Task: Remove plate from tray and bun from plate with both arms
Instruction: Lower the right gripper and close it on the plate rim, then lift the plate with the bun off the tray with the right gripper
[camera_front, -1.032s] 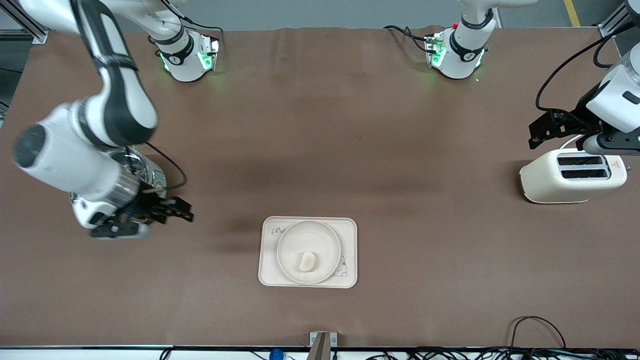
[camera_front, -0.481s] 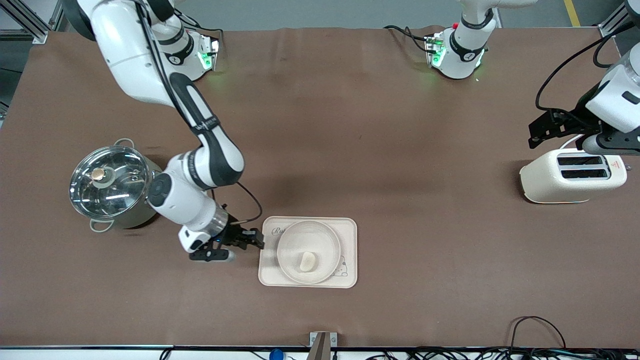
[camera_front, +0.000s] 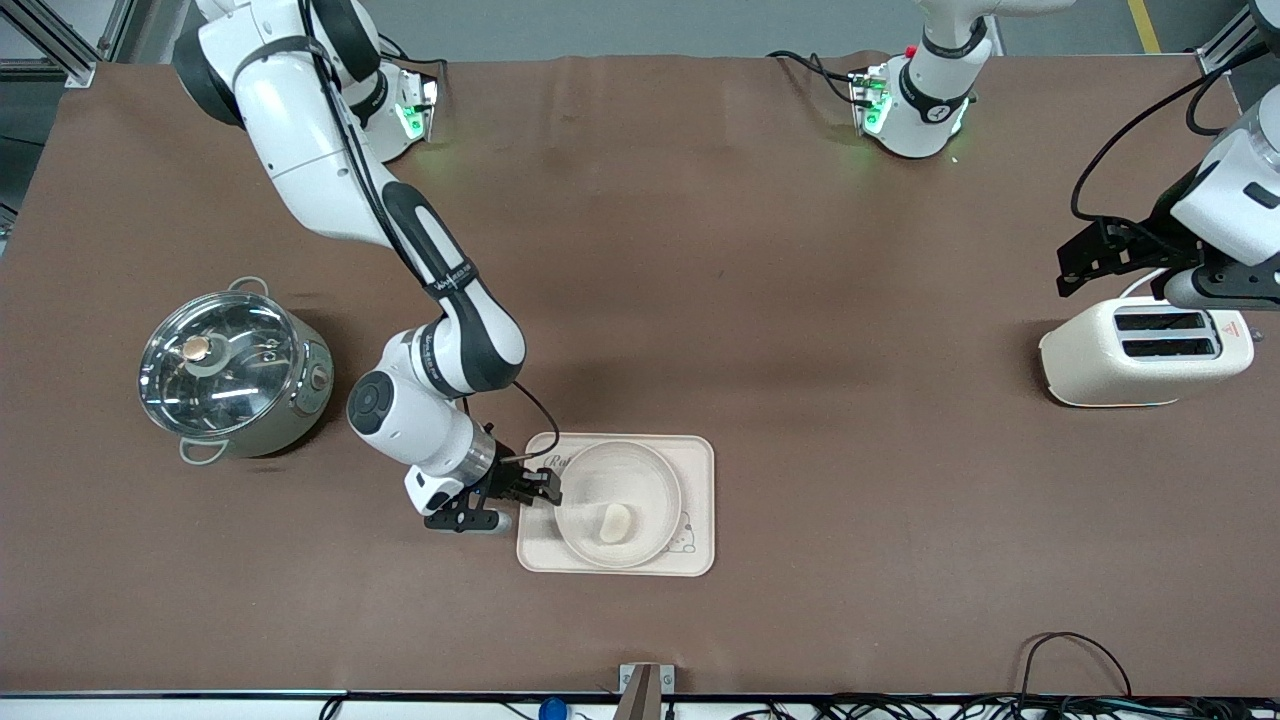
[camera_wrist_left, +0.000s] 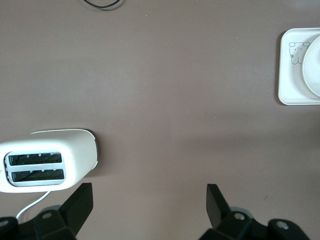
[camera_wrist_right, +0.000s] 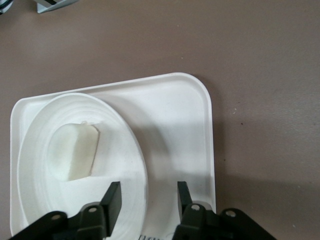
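The round cream plate (camera_front: 617, 504) sits on the rectangular tray (camera_front: 695, 500) with the pale bun (camera_front: 615, 522) on it. My right gripper (camera_front: 545, 488) is open at the plate's rim on the side toward the right arm's end, low over the tray. In the right wrist view the plate rim (camera_wrist_right: 137, 160) runs between its fingers (camera_wrist_right: 114, 196), with the bun (camera_wrist_right: 75, 151) on the plate. My left gripper (camera_front: 1075, 262) is open and empty, waiting above the table beside the toaster (camera_front: 1145, 352). In the left wrist view its fingertips (camera_wrist_left: 82, 197) are wide apart over bare table.
A steel pot with a glass lid (camera_front: 228, 372) stands toward the right arm's end. The cream toaster also shows in the left wrist view (camera_wrist_left: 47, 161), with the tray corner (camera_wrist_left: 295, 70). Cables lie along the table's near edge (camera_front: 1070, 650).
The right arm has swung from over the pot to the tray, bringing its open gripper to the plate's rim. The pot is now in full view. The left arm has not moved.
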